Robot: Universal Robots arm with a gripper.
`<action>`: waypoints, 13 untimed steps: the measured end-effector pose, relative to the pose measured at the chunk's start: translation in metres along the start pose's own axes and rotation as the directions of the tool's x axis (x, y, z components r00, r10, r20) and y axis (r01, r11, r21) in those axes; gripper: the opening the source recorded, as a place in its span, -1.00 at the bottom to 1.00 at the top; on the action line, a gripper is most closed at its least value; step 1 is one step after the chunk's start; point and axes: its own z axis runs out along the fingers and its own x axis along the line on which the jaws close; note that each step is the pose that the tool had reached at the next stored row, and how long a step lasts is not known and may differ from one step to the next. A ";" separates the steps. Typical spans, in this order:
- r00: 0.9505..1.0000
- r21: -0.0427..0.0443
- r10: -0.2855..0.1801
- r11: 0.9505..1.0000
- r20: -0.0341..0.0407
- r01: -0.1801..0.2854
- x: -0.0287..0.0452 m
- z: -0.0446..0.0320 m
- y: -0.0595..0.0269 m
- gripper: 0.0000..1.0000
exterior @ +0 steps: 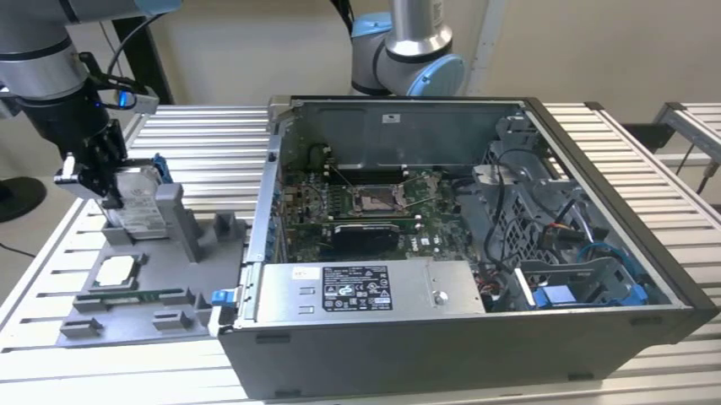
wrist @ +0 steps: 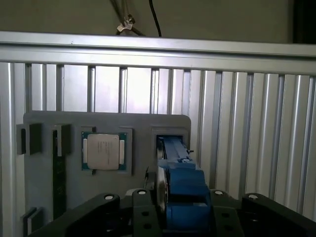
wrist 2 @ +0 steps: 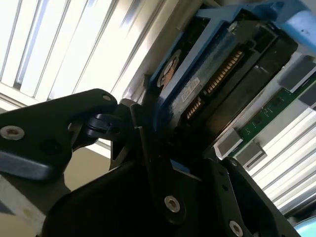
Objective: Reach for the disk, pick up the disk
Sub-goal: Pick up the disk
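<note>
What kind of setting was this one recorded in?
Probably a robotics lab bench for computer disassembly: an opened desktop case lies on a slatted aluminium table, beside a grey fixture holding loose parts, with the gripper at the disk standing in it.

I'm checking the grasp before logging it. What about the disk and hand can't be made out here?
Lower edge of the disk: exterior view, sunk into the grey holder.
Its near end: first wrist view, behind the hand.
Its far end: second wrist view, cut off by the picture's edge.
Print on its face: exterior view, too small.
</note>
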 end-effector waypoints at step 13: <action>1.000 0.000 0.000 1.000 0.000 0.000 0.0000 0.0002 0.0000 -1.00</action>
